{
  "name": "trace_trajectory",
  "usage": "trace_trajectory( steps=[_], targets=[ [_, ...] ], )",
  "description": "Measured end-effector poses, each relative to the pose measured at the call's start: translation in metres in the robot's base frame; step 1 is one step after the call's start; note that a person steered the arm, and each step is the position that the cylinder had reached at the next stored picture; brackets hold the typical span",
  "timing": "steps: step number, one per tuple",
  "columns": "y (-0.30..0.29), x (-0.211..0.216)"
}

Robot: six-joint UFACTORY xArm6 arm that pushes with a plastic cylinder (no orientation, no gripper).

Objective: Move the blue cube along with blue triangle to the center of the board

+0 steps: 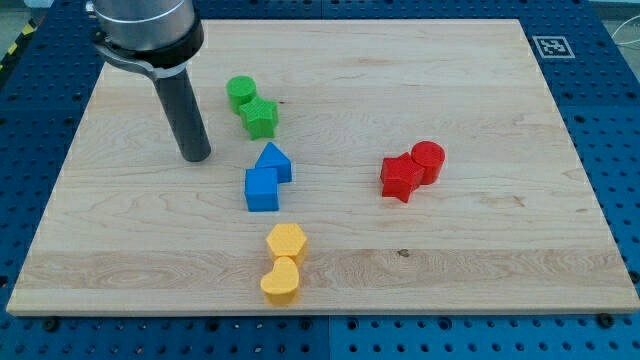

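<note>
Spanning nearly the whole view, a pale wooden board (450, 100) is seen lying on a blue perforated table (610, 120). A small black-and-white marker tag (552, 46) is fixed at the board's top right corner.

The arm's dark rod (183, 110) is seen coming down from the view's top left, and my tip (196, 157) is placed on the board to the left of the blue pair, apart from them and touching no block. No jaws are carried by the rod, so nothing is clamped.

The blue cube (262, 189) is found a little left of the board's middle, with the blue triangle (273, 160) touching it just above and slightly to the right.

Toward the view's right, a red star-shaped block (402, 177) and a red cylinder (428, 160) are seen pressed together.

Above the blue pair, a green cylinder (241, 94) and a green star-shaped block (260, 118) are set touching one another.

Below the blue cube, a yellow hexagonal block (286, 242) is seen, with a yellow heart-shaped block (281, 281) touching it nearer the view's bottom edge.
</note>
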State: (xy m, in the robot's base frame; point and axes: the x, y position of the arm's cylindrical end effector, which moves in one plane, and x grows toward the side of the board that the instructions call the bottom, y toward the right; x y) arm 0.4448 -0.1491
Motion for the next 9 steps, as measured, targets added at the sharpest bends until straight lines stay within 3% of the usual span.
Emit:
trace_trajectory(
  steps=[2, 3, 5, 6, 9],
  targets=[
    [0.0, -0.002],
    [0.0, 0.018],
    [0.008, 0.101],
    [0.041, 0.117],
    [0.065, 0.103]
  ],
)
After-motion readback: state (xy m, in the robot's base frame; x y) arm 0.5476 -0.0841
